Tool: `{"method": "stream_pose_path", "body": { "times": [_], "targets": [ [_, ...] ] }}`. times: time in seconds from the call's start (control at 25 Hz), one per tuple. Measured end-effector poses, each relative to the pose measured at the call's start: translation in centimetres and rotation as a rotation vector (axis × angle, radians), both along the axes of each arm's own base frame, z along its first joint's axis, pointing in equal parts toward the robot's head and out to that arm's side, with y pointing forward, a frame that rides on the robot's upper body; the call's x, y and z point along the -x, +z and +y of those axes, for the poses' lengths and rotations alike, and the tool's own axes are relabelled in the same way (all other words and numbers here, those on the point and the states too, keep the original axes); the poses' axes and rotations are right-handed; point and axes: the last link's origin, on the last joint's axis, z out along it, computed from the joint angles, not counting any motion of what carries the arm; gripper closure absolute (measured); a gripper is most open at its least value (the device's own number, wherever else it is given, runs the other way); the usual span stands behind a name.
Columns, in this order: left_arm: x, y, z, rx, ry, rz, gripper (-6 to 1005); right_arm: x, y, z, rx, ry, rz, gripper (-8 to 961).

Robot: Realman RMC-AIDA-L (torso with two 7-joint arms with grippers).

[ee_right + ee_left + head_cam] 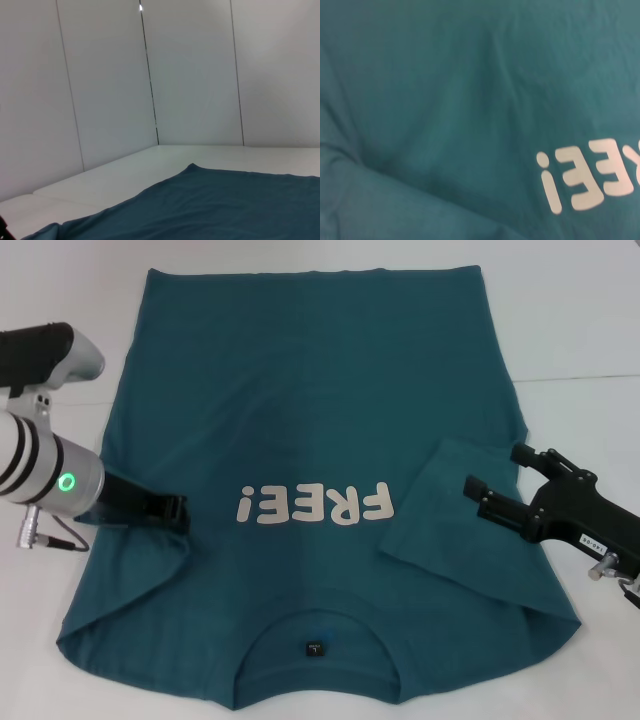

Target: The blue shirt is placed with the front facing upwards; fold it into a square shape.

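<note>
Head view: the blue shirt (pixel 300 420) lies spread front-up on a white table (pixel 580 330), neckline toward the robot, pale "FREE!" print (pixel 315 504) across the chest, small black label (pixel 315 648) inside the collar. Both sleeves are folded inward onto the body. The left gripper (pixel 183 511) sits low over the folded left sleeve, beside the print; its jaws are nearly closed. The right gripper (pixel 495 478) hovers at the edge of the folded right sleeve, jaws spread, holding nothing.

Left wrist view: teal cloth fills the picture, with part of the print.

Right wrist view: the shirt's hem on the table, pale wall panels (pixel 190 75) behind.
</note>
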Motion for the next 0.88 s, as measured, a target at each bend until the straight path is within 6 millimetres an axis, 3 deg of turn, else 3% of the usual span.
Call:
{"method": "stream_pose_path", "body": {
  "times": [0.36,0.88],
  "targets": [
    [-0.4,1.1,0.7,-0.04,-0.015,0.011,953,-0.1,0.0,0.0,0.001,-0.006,-0.001,10],
    [0.7,-0.6,0.0,-0.019,0.003,0.013,951,0.0,0.0,0.1,-0.006,-0.007,0.003,10]
  ]
}}
